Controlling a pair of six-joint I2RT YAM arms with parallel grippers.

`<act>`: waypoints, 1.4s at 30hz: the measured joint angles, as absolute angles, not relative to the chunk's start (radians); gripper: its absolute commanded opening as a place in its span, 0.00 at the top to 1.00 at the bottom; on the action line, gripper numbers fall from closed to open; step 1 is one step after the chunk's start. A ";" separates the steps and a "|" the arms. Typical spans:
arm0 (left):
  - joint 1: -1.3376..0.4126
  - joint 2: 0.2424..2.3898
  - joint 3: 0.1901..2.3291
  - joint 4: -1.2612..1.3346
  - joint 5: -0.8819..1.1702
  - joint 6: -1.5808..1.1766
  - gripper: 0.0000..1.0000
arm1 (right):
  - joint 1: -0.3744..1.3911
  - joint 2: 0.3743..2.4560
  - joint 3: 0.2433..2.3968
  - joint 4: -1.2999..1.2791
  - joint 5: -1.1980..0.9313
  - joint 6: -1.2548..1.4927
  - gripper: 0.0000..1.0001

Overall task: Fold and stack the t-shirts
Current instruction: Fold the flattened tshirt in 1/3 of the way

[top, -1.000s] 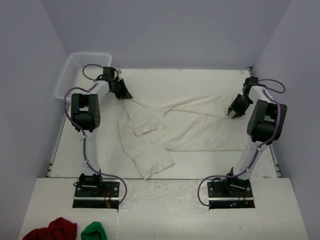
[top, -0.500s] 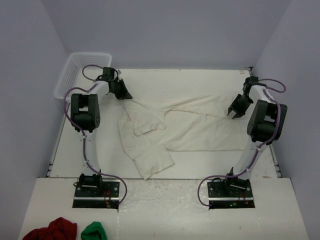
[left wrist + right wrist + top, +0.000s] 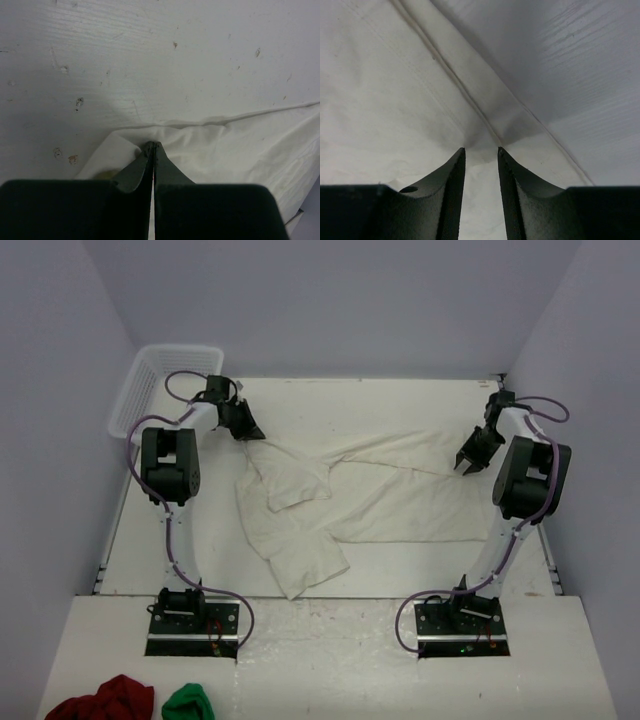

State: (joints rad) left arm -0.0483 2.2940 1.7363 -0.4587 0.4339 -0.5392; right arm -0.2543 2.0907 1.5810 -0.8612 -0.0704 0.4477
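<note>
One soft, off-white shirt lies rumpled and partly folded over itself in the middle of the table (image 3: pixel 400 405), slanting on the left, stretched flatter to the right. Your left gripper (image 3: pixel 151 146) has its dark, tapered fingers pressed together on a creased far corner of cloth. Your right gripper (image 3: pixel 481 152) is poised at a hemmed edge, and the fabric puckers between the narrowly parted tips. The tabletop is scuffed, white-painted wood. A white mesh basket (image 3: pixel 140 380) sits at its far left corner.
</note>
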 measured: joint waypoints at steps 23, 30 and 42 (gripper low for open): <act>-0.062 2.286 1.736 -0.483 0.434 -0.539 1.00 | -0.206 1.994 1.435 -0.764 -0.234 0.545 0.47; -0.067 2.284 1.735 -0.490 0.434 -0.539 1.00 | -0.202 1.990 1.430 -0.710 -0.270 0.592 0.50; -0.067 2.273 1.720 -0.496 0.434 -0.538 1.00 | -0.202 1.956 1.369 -0.704 -0.225 0.631 0.53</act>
